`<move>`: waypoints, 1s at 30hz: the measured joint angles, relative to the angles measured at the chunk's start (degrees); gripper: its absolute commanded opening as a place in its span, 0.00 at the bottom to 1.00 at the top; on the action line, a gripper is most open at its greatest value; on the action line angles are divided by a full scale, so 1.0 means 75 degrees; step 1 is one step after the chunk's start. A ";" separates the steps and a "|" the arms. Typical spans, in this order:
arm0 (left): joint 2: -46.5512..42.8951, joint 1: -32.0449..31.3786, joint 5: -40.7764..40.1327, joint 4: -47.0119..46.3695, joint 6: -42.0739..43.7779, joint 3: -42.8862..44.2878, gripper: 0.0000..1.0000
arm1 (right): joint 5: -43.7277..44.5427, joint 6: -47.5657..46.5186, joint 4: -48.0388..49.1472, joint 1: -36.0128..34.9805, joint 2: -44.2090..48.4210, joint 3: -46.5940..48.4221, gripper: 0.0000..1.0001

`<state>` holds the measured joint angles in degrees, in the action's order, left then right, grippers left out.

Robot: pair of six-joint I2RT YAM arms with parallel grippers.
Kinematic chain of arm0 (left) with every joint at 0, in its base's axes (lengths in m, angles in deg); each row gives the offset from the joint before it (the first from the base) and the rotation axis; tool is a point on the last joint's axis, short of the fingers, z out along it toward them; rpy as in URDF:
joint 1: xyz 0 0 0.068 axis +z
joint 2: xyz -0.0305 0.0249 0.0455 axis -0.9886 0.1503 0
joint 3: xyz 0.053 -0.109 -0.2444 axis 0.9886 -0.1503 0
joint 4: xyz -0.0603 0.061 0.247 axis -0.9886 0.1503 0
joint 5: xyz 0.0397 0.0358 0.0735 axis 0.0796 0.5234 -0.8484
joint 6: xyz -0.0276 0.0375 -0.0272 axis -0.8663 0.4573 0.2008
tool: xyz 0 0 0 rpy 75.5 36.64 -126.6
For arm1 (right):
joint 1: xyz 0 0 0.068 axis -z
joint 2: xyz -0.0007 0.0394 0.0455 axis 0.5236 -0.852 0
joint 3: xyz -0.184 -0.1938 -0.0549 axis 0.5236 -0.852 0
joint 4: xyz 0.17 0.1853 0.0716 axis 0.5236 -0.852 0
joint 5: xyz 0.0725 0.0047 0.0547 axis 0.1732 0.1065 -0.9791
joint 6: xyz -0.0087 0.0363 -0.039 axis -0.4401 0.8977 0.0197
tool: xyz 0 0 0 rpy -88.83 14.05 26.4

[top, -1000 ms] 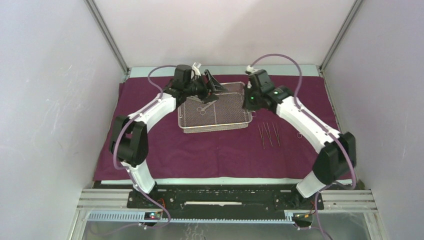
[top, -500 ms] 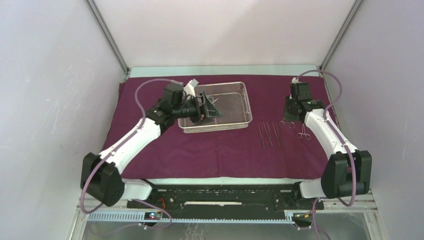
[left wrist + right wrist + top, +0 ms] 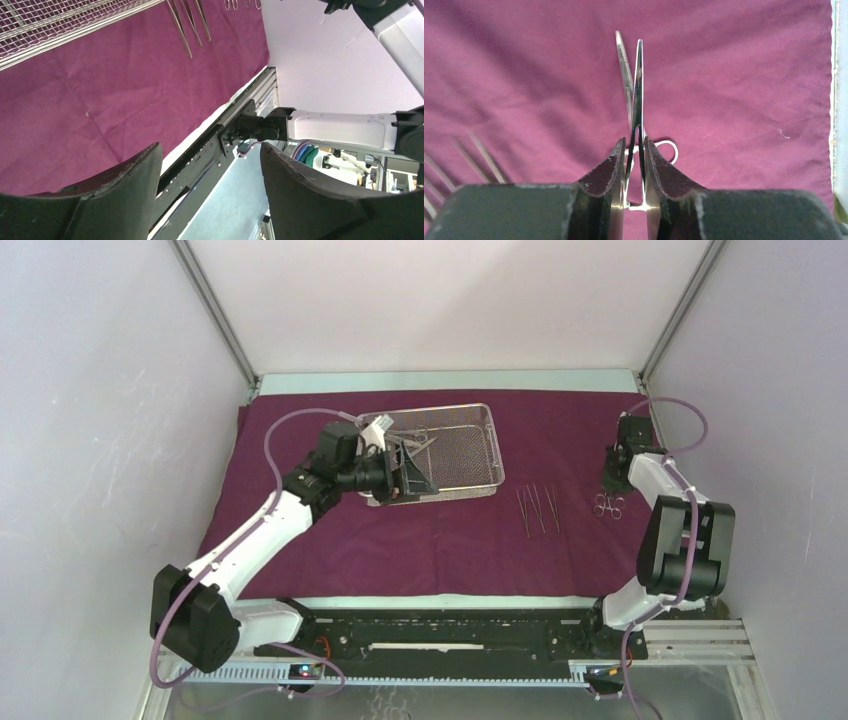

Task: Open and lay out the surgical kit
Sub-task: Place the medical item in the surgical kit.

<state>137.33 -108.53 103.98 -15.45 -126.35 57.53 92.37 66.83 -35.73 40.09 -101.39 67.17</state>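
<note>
Maroon cloth (image 3: 400,540) covers the surface (image 3: 450,381), with the tray (image 3: 460,494) at far middle. Right fingers (image 3: 606,170) pinch a steel instrument (image 3: 639,90) (edge-on, slim hold) over a second instrument (image 3: 624,70); it could twist loose and land crossed. Left fingers (image 3: 125,175) are spread and empty.

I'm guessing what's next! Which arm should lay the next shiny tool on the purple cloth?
Right. The right gripper is shut on a thin steel instrument over the maroon-purple cloth wrap. The left gripper is open and empty by the silver wire-mesh tray.
</note>
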 measured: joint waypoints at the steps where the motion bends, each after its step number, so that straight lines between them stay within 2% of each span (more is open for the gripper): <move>1: -0.0003 0.0012 0.0003 0.0029 0.0055 -0.0020 0.76 | 0.0055 -0.0050 0.0000 0.0140 -0.0172 -0.0012 0.08; 19: 0.0000 0.0350 0.0358 -0.0009 0.0128 -0.0195 0.76 | 0.0303 -0.0810 0.0297 -0.0114 -0.1370 0.0169 0.12; 30: 0.0044 0.0664 0.0571 -0.0227 0.0090 -0.0332 0.76 | 0.0839 -0.1297 0.0172 0.0825 -0.1480 0.0554 0.18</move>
<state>137.65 -103.55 108.26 -17.16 -125.67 55.03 98.67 57.11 -34.44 46.27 -112.49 71.32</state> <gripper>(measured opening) 0.756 0.232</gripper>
